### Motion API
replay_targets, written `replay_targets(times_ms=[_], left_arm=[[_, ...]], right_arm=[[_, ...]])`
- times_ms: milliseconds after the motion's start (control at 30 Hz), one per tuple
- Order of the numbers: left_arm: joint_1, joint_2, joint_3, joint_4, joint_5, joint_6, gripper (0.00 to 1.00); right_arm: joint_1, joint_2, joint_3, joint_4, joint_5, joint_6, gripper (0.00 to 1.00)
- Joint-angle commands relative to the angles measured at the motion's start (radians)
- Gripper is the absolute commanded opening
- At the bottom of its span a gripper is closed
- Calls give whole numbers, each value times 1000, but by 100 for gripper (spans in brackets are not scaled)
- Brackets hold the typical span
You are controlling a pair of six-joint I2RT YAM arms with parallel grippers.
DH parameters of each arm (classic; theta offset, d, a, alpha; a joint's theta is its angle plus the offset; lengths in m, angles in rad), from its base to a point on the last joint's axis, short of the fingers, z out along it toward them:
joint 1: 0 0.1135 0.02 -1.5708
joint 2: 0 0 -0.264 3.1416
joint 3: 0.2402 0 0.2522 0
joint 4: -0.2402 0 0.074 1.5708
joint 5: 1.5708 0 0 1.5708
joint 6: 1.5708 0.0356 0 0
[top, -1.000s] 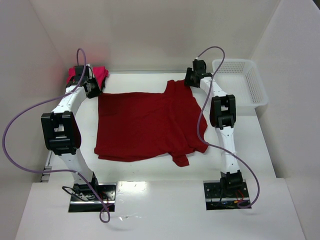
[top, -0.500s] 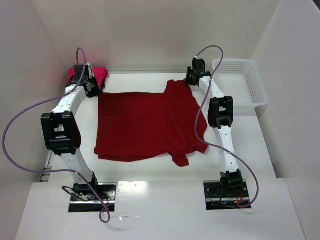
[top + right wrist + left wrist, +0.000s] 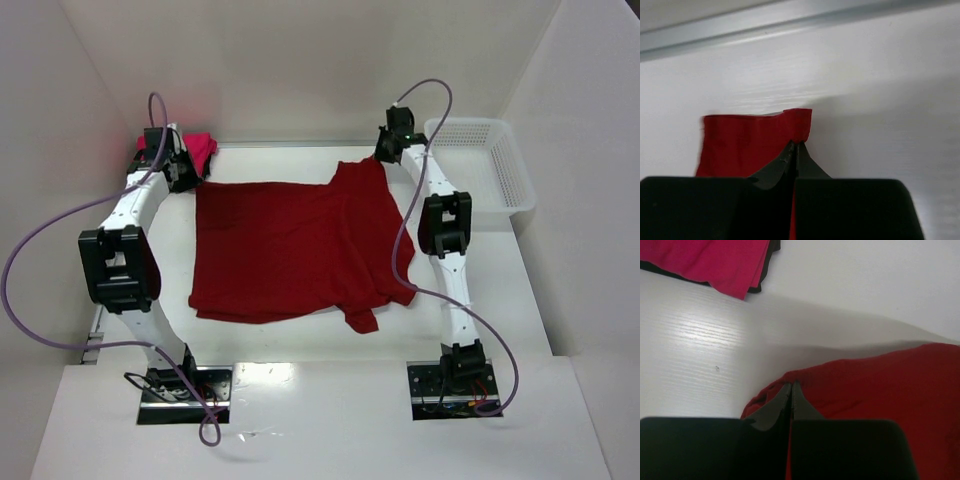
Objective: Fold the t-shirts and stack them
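Our left claw (image 3: 791,386) is shut tight, tips meeting on a corner of the red shirt (image 3: 290,245). A sliver of red shows between the jaws, so we read it as pinched. The cloth bunches into a small ridge right at the tips and spreads away to the claw's right.

Our right claw (image 3: 796,145) is shut just as tight on the shirt's other far corner. A small flap of red stands just ahead and to the left of its tips, and a red strip runs back between the jaws. From above, that corner may be raised a little off the table (image 3: 300,345), though we can't be sure.

The shirt stretches between the two claws and lies spread on the table from them back towards the arm bases. One sleeve pokes out at the near right.

The pink shirt (image 3: 715,260) sits ahead of the left claw and to its left, apart from the red one, with bare table between. The basket (image 3: 517,170) stands near the right claw, on its right, not touching it.
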Motion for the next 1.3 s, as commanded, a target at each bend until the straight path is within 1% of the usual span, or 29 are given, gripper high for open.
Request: replay_targets(times_ms=[0, 33, 67, 100, 167, 200, 233, 267, 300, 333, 367, 400, 467, 567, 600, 633, 667, 700, 767, 867, 900, 933, 967, 1033, 1167, 1267], left_arm=[[29, -132, 107, 24, 73, 12, 0], [29, -170, 116, 24, 73, 12, 0], [29, -194, 116, 24, 82, 12, 0], [29, -217, 128, 24, 82, 12, 0], [29, -292, 128, 24, 93, 12, 0], [29, -316, 128, 24, 102, 12, 0], [29, -370, 128, 24, 102, 12, 0], [29, -398, 118, 24, 102, 12, 0], [29, -430, 118, 24, 102, 12, 0], [29, -489, 105, 24, 128, 12, 0], [29, -544, 105, 24, 137, 12, 0], [29, -545, 105, 24, 137, 12, 0], [29, -635, 96, 24, 179, -6, 0], [29, -706, 76, 24, 209, -24, 0], [29, -756, 61, 24, 209, -24, 0], [29, -783, 49, 15, 210, -24, 0], [29, -844, 48, -2, 194, -24, 0], [29, -862, 48, -28, 179, -15, 0], [29, -916, 75, -42, 136, -15, 0], [29, -988, 96, -66, 96, -26, 0], [29, -1008, 128, -75, 28, -26, 0], [29, -1008, 128, -89, 27, -26, 0], [29, -1017, 151, -89, -20, -26, 0], [29, -1018, 166, -112, -53, -26, 0], [29, -1008, 167, -103, -53, -26, 0], [29, -984, 144, -70, -79, -37, 0]], right_arm=[[5, -285, 150, -22, 51, -44, 0], [5, -322, 150, -34, 42, -44, 0], [5, -405, 141, -34, 42, -54, 0], [5, -446, 132, -34, 33, -55, 0], [5, -535, 100, -8, 33, -65, 0], [5, -632, 53, -8, 33, -76, 0], [5, -683, 20, 13, 33, -91, 0], [5, -782, -47, 38, 54, -91, 0], [5, -834, -87, 52, 65, -100, 0], [5, -890, -172, 84, 78, -101, 0], [5, -996, -258, 101, 79, -110, 0], [5, -998, -259, 119, 79, -110, 0], [5, -1169, -374, 128, 79, -110, 0], [25, -1275, -449, 128, 79, -99, 0], [25, -1337, -493, 138, 69, -99, 0], [35, -1367, -511, 127, 69, -99, 0], [46, -1414, -524, 115, 69, -99, 0], [46, -1466, -544, 115, 60, -99, 0], [46, -1514, -563, 104, 60, -99, 0], [46, -1565, -519, 60, 80, -121, 0], [46, -1585, -506, 59, 92, -130, 0], [46, -1585, -496, 59, 92, -130, 0], [46, -1594, -485, 47, 102, -130, 0], [46, -1594, -475, 47, 111, -139, 0], [46, -1594, -500, 61, 131, -139, 0], [46, -1555, -520, 84, 189, -157, 0]])
